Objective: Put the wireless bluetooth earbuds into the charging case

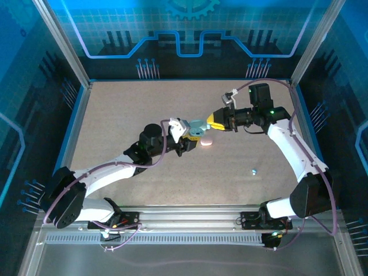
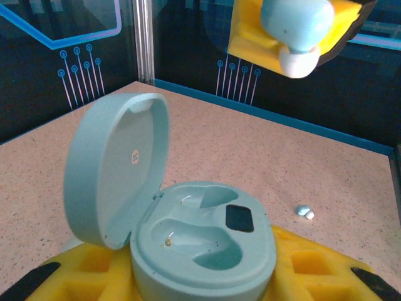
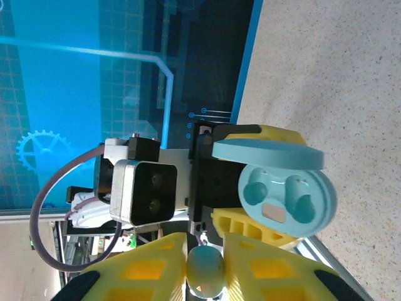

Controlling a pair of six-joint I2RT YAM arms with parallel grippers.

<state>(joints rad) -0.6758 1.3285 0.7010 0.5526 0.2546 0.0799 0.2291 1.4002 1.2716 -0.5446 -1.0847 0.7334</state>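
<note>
Left side first. Your left gripper (image 2: 203, 285) is closed on the charging case (image 2: 188, 269), its yellow pads (image 2: 84, 273) pressing the pale blue base from both sides. The lid (image 2: 116, 169) stands swung open on the hinge side. Both wells (image 2: 210, 251) are bare, with a dark patch between them.

Just beside that gripper's tip, toward the arm bases, a pink case (image 1: 207, 141) lies on the table (image 1: 115, 115). It does not touch the fingers.

Next, your right gripper (image 3: 205, 251) faces the left one tip to tip and close, but not touching. Its jaws are pinched on one earbud (image 2: 296, 28), which has a pale blue body and a whitish tip and sticks out past the yellow pads. The bud hangs above and beyond the open case — clear of the wells, not seated.

Far right: a loose earbud (image 1: 253, 171), pale blue and white, rests on the table well apart from the right gripper, back beside its own forearm.
</note>
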